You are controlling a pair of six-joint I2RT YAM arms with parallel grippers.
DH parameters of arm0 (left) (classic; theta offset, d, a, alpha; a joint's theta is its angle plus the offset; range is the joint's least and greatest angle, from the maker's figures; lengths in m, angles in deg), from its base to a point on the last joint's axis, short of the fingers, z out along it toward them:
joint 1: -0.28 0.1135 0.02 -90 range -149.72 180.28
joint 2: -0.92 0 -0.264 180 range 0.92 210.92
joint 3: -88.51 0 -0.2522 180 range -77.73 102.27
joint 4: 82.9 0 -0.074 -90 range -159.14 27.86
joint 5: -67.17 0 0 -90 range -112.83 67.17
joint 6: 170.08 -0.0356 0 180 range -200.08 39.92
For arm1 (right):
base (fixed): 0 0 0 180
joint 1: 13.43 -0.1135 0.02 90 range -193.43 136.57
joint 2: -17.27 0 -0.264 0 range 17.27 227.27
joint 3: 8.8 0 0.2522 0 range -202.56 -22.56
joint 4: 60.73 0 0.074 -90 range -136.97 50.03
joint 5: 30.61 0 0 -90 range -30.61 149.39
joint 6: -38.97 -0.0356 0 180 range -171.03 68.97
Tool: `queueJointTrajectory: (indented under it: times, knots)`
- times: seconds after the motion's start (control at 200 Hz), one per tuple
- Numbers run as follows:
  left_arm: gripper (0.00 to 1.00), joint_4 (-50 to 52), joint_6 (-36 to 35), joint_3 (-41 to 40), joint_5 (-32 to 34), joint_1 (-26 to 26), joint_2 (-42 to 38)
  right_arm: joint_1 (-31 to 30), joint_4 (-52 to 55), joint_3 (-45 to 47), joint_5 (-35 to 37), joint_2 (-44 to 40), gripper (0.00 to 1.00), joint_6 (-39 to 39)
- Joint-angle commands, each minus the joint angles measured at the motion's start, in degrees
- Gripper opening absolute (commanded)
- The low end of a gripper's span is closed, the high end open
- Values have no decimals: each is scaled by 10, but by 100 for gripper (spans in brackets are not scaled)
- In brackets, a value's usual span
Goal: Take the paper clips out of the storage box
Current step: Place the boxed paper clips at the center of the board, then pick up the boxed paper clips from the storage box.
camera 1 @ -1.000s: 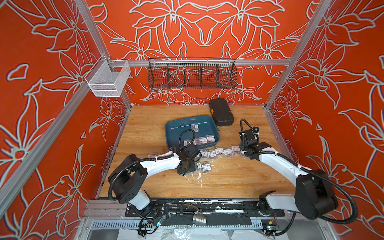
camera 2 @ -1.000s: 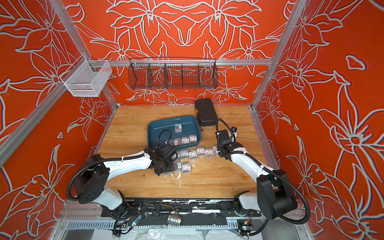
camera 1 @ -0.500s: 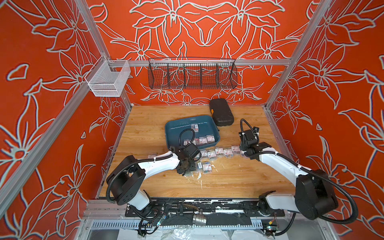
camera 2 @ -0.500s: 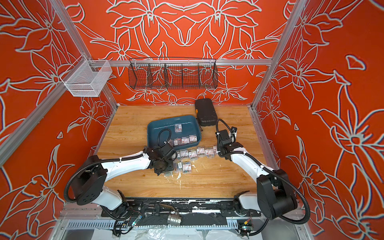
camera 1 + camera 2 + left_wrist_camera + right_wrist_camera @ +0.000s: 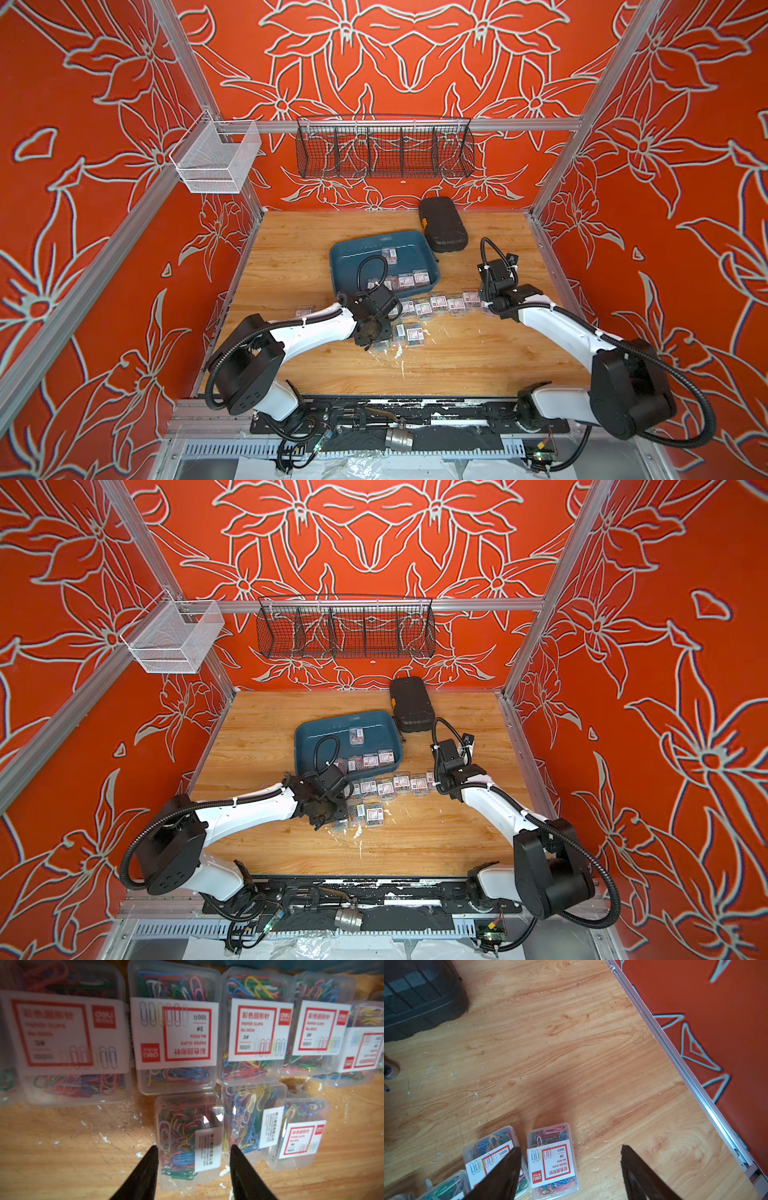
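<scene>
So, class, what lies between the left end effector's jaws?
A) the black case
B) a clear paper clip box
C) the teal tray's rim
B: the paper clip box lies on the table between the left end effector's parted jaws in the wrist view.

You have one storage box (image 5: 357, 257), one black case (image 5: 442, 224), two wall baskets (image 5: 384, 151), and roughly seventeen paper clips (image 5: 423, 309) boxes, some hidden.

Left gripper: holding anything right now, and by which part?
Cannot be told. The left gripper straddles a clear box of paper clips lying on the table, one fingertip beside each long side near its end; whether they press it is unclear.
</scene>
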Motion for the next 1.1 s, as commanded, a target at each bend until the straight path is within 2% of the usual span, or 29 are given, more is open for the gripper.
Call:
queueJointTrajectory:
  times: [0.0,0.175,0.255,0.37,0.475,0.54,0.595,0.645,0.716,0.806,0.836,0.946,1.091]
  knots:
    - [53,-2,8,-3,1,-2,4,0,-2,6,-1,-6,78,-1]
    - [56,65,-9,23,63,-2,-48,0,-3,5,-2,-7,78,-1]
    - [62,115,-29,57,107,-2,-82,0,-4,6,-2,-7,78,-1]
    - [76,192,-69,142,165,0,-116,-1,-4,5,-1,-6,78,-1]
    - [83,213,-109,203,226,1,-143,-1,-4,4,0,-5,79,-1]
    - [83,232,-88,219,291,1,-167,-1,-4,3,0,-3,79,-2]
    - [86,248,-41,205,349,1,-201,-2,-4,1,0,0,80,0]
    - [89,229,-25,172,375,1,-244,-3,-4,0,-3,2,80,3]
    - [91,145,-67,103,376,1,-321,-4,-11,0,-17,1,79,14]
    - [100,41,-105,-8,402,2,-392,-4,-22,-3,-54,-2,79,31]
    - [98,5,-112,-42,420,1,-407,-4,-30,-6,-75,-5,77,37]
    - [98,-64,-142,-100,426,4,-417,-21,-31,-33,-129,-16,75,30]
    - [99,-26,-125,-61,454,4,-367,-92,-59,-71,-140,-25,79,28]
